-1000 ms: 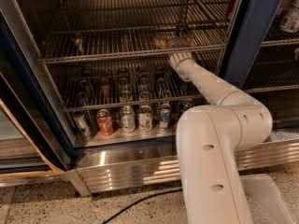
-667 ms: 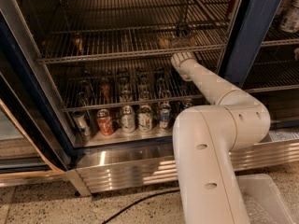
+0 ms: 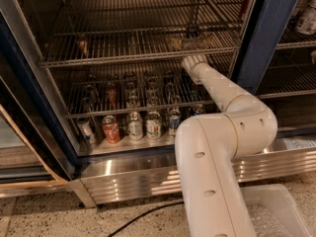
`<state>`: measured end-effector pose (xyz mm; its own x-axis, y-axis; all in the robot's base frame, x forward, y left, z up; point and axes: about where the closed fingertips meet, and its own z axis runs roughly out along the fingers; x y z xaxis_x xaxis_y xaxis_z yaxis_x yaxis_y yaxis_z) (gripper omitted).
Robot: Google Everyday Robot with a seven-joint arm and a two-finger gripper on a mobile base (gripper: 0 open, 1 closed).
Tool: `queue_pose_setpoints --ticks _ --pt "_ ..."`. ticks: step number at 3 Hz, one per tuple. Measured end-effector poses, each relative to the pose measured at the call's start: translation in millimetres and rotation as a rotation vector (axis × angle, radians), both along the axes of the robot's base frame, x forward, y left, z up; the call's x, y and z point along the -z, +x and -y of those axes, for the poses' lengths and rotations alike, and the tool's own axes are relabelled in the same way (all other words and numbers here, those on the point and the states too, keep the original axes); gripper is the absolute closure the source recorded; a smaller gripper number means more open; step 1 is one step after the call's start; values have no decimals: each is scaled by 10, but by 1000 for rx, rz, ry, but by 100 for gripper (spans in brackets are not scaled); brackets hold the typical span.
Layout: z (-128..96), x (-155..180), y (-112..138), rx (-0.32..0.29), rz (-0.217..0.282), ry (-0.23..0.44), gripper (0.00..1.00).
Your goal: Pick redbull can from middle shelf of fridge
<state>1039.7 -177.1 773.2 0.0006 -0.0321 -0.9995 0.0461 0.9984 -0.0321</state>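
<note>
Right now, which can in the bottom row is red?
The cola can, second from left in the bottom row, the only red one. The gripper is up at the middle shelf.

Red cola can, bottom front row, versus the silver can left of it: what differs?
The red cola can is red; the silver-and-blue can is mostly silver. The red cola can stands upright; the silver-and-blue can looks tilted. Both sit well below the tool, up at the wire shelf.

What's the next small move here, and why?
Likely closing the fingers. The gripper sits over the middle shelf, near its right end, and what may be the redbull can stands straight ahead, between its open fingers. Nothing is grasped yet.
</note>
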Motion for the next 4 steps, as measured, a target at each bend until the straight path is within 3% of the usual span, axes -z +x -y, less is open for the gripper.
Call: queue_pose_setpoints --ticks 1,4 --pt "0 0 0 0 0 0 0" --pt "-1 0 0 0 0 0 66"
